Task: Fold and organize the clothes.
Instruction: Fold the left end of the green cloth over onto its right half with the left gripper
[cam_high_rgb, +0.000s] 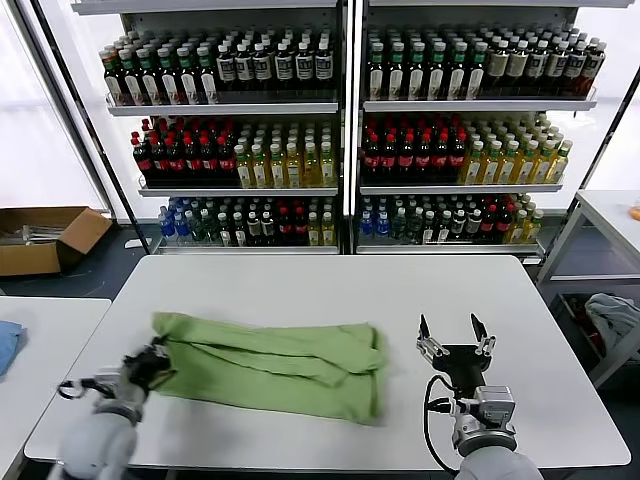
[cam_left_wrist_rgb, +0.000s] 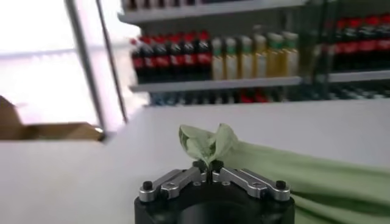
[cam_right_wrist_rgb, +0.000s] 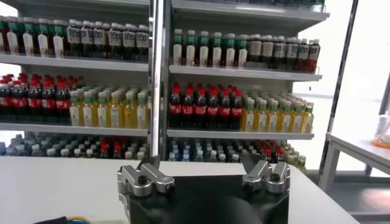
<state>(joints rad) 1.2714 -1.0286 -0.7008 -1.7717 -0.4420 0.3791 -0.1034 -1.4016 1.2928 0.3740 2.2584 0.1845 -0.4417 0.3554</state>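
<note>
One good bunch of cloth is being held by the left gripper (cam_left_wrist_rgb: 209, 165), its fingers closed tight on a bunched corner of the light green polo shirt (cam_high_rgb: 275, 365) near the left edge of the white table (cam_high_rgb: 330, 285). The shirt is lying folded lengthwise across the middle of the tabletop, toward the front edge. The right gripper (cam_high_rgb: 455, 335) is being held spread wide and empty just off the shirt's right end, toward the front right corner.

Enough fabric is being gripped that it is judged likely to slip free under any pull, and the loose folds could be dragged open or pushed over the front edge.

Beyond the far edge, shelves of bottled drinks (cam_high_rgb: 345, 130) are standing; a cardboard box (cam_high_rgb: 45, 237) is lying on the floor past the far left corner.
</note>
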